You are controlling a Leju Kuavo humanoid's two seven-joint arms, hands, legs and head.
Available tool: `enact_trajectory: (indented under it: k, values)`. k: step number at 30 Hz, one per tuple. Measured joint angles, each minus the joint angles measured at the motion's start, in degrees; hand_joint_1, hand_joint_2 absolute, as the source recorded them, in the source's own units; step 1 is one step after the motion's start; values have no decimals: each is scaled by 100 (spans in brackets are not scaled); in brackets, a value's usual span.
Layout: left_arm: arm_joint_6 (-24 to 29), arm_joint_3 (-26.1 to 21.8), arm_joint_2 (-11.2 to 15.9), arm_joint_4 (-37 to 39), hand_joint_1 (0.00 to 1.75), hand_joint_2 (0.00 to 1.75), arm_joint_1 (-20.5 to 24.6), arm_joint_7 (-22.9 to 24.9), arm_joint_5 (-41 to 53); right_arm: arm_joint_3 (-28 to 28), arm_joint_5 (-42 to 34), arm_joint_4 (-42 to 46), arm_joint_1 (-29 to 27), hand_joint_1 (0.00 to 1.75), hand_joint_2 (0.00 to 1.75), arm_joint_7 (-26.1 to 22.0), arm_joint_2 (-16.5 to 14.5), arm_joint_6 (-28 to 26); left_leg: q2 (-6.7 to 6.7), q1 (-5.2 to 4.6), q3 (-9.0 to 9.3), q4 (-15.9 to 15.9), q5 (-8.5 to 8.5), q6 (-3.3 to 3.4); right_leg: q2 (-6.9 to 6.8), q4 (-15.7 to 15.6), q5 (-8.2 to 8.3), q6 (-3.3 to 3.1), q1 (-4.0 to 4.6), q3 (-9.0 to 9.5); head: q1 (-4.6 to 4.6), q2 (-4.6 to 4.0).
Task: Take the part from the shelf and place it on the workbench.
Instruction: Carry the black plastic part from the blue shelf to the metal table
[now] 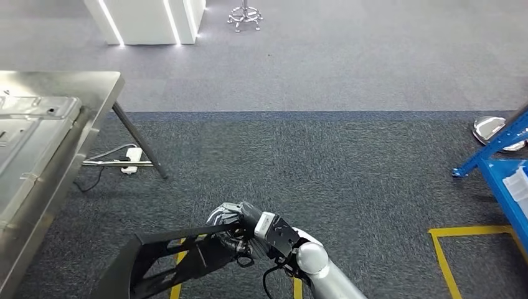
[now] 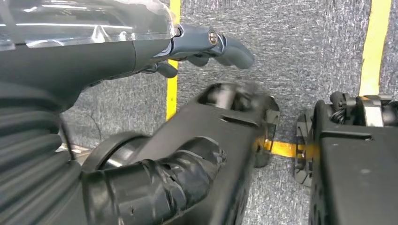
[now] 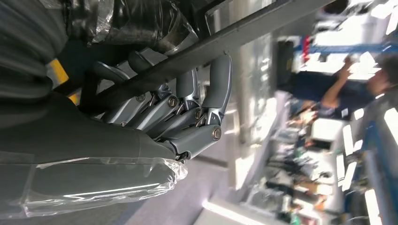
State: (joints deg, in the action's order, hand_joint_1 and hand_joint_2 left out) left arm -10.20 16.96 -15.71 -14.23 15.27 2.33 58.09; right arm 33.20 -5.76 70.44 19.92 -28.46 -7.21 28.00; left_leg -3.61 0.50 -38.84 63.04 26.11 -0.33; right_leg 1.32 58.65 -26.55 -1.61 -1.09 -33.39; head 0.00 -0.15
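Observation:
The part is a black, open metal frame, low in the head view just left of centre, above the carpet. My right hand grips its right end. In the right wrist view the fingers wrap around a black bar of the part. The steel workbench stands at the left, with its far corner beyond the part. My left hand hangs over the carpet, its fingers loosely apart and nothing in them.
A pressed sheet-metal panel lies on the workbench. A power strip and cable lie under its leg. The blue shelf is at the right edge. Yellow floor tape marks the carpet. A blurred person stands in the distance.

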Motion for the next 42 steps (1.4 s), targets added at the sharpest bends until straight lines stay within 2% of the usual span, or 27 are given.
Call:
enact_trajectory:
  k: [2,3,4,5,7,9,10,12,14,16,17,18,19,20,21,23,25,27,28,30,32,34,35,36,39,40,42]
  values:
    - [36,30,89,2,0,175,-22,-72,-91,1,-76,-3,8,175,175,-54,10,174,236,13,-348,726,330,-54,-177,-4,-18,-36,19,18,-19,0]
    - [90,22,224,10,0,175,-87,-221,-153,3,-143,-6,8,175,175,-81,17,278,284,30,-478,1000,418,-78,-263,-2,-27,-47,26,20,-18,0]
    - [166,5,439,21,0,175,-184,-496,-207,8,-214,-4,8,175,175,-100,25,360,309,47,-497,1060,396,-100,-331,-1,-36,-54,30,23,-18,0]
    - [248,-14,688,40,0,175,-294,-892,-234,19,-284,5,8,175,175,-102,31,399,338,62,-391,891,279,-116,-384,3,-47,-56,33,30,-18,0]
    - [376,-55,1236,95,0,175,-495,-1556,-261,50,-392,48,9,175,175,-92,50,380,514,60,54,112,-31,-105,-460,19,-79,-44,44,51,-22,0]
    - [438,-103,1648,140,0,175,-612,-1785,-273,85,-470,90,22,175,175,-84,90,325,661,6,363,-457,-183,-25,-549,34,-111,1,61,66,-24,0]
    - [450,-125,1772,151,0,175,-650,-1809,-279,107,-500,104,28,175,175,-84,110,305,661,-23,393,-535,-179,16,-604,33,-122,29,63,74,-25,0]
    - [454,-165,1939,170,0,175,-723,-1822,-294,166,-541,135,39,175,175,-84,138,277,525,-20,394,-558,-210,66,-701,23,-148,90,66,98,-23,0]
    - [460,-196,2021,179,0,175,-795,-1821,-299,226,-568,174,52,175,175,-88,160,245,419,21,412,-601,-239,117,-549,179,-287,143,60,57,-18,0]
    - [476,-223,2057,183,0,175,-821,-1804,-284,270,-590,192,57,175,175,-91,203,221,321,38,416,-620,-254,161,-271,766,-622,168,44,-204,-15,0]
    - [484,-240,2077,186,0,175,-824,-1786,-275,287,-597,194,50,175,175,-92,230,214,264,38,407,-616,-256,176,-195,1163,-798,169,42,-399,-14,0]
    - [489,-256,2089,192,0,175,-827,-1763,-271,301,-601,193,37,175,175,-90,258,211,199,35,401,-609,-255,179,-164,1473,-893,171,39,-560,-14,0]
    - [489,-269,2103,200,0,175,-832,-1737,-267,313,-604,193,26,175,175,-89,283,210,133,34,396,-600,-254,180,-151,1615,-884,171,37,-643,-14,0]
    - [487,-278,2115,208,0,175,-838,-1706,-263,325,-608,193,21,175,175,-88,300,210,64,34,394,-586,-252,177,-140,1530,-759,167,32,-618,-14,0]
    - [486,-284,2123,213,0,175,-841,-1671,-259,337,-614,193,22,175,175,-88,311,210,-4,34,393,-569,-248,169,-107,1237,-552,158,25,-490,-15,0]
    - [485,-293,2128,216,0,175,-840,-1603,-253,362,-633,195,34,175,175,-88,321,208,-127,33,368,-511,-229,134,103,503,-212,134,7,-162,-15,0]
    - [489,-308,2128,217,0,175,-836,-1534,-237,389,-651,201,41,175,175,-85,332,204,-236,37,317,-469,-226,66,244,171,-135,122,15,-20,-14,0]
    - [496,-325,2128,220,0,175,-855,-1466,-215,417,-660,215,51,175,175,-77,338,200,-340,55,283,-482,-246,-18,159,144,-131,84,33,-5,-15,0]
    - [499,-334,2125,223,0,175,-870,-1437,-209,429,-662,225,60,175,175,-72,337,195,-301,61,270,-464,-235,-47,100,117,-115,48,31,16,-16,0]
    - [504,-358,2119,227,0,175,-874,-1374,-206,442,-672,245,82,175,175,-65,333,180,-50,52,128,-162,-49,-86,-35,61,-84,-24,18,54,-23,0]
    - [507,-397,2114,227,0,175,-852,-1318,-208,444,-682,255,85,175,175,-56,337,154,224,49,-197,540,311,-115,-185,53,-88,-66,49,58,-28,0]
    - [506,-431,2110,228,0,175,-850,-1274,-206,447,-685,257,71,175,175,-45,347,138,300,59,-445,1078,492,-137,-335,55,-100,-82,73,52,-26,0]
    - [504,-440,2108,228,0,175,-859,-1260,-198,449,-685,257,67,175,175,-43,349,136,321,62,-423,1062,432,-139,-402,56,-106,-82,79,54,-28,0]
    - [503,-445,2104,229,0,175,-869,-1248,-185,450,-685,257,66,175,175,-43,350,134,354,63,-281,820,285,-131,-463,57,-114,-76,83,61,-28,0]
    - [510,-448,2067,228,0,175,-867,-1194,-154,451,-685,267,67,175,175,-43,352,122,674,8,326,-268,-109,-38,-618,65,-154,-18,120,97,-25,0]
    - [519,-449,2047,228,0,175,-865,-1169,-149,451,-685,273,66,175,175,-43,355,117,743,-17,404,-428,-131,0,-664,66,-166,6,135,107,-24,0]
    - [536,-455,2015,229,0,175,-874,-1134,-140,452,-684,285,61,175,175,-43,359,105,669,-40,402,-473,-127,62,-757,55,-181,54,143,128,-22,0]
